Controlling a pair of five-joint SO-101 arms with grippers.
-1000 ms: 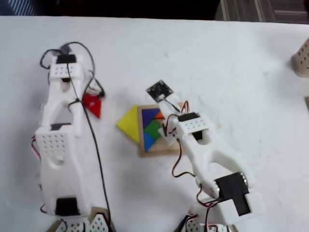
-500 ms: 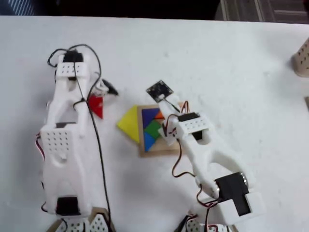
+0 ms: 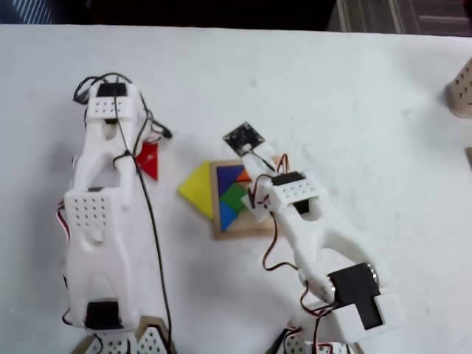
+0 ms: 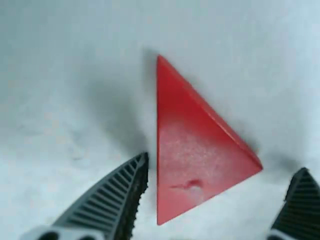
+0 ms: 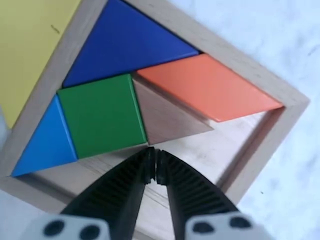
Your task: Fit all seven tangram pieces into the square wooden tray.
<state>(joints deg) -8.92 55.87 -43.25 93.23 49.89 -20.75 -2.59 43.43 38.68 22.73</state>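
Presently, the left gripper [image 4: 221, 167] stands with its jaws wide apart, low over the white table [image 3: 354, 96], and straddles the red triangle [image 4: 195, 150]. One dark ribbed finger [image 4: 117, 197] lies just beside the long straight edge of that piece; contact cannot be confirmed. The other finger sits off the piece's opposite corner with a gap of table between. The red triangle lies flat on the table, just beside the left arm [image 3: 99, 199] and well apart from the tray. The right gripper [image 5: 155, 161] has its jaws pressed together with nothing between them. Its tips hang over the bare floor of the square wooden tray [image 5: 262, 147], just beside the lower edge of a brownish triangle [image 5: 167, 117]. Five pieces are seated in the tray. A dark blue medium triangle [image 5: 125, 45] fills one corner. An orange parallelogram [image 5: 210, 85] runs along the adjoining rim. A green square [image 5: 100, 115] sits between the dark blue triangle and the brownish one. A light blue small triangle [image 5: 45, 145] abuts the green square against the rim. The remaining part of the tray floor is bare wood. A yellow large triangle [image 3: 198, 188] lies flat outside the tray, one edge against its outer rim, between the tray and the red triangle.
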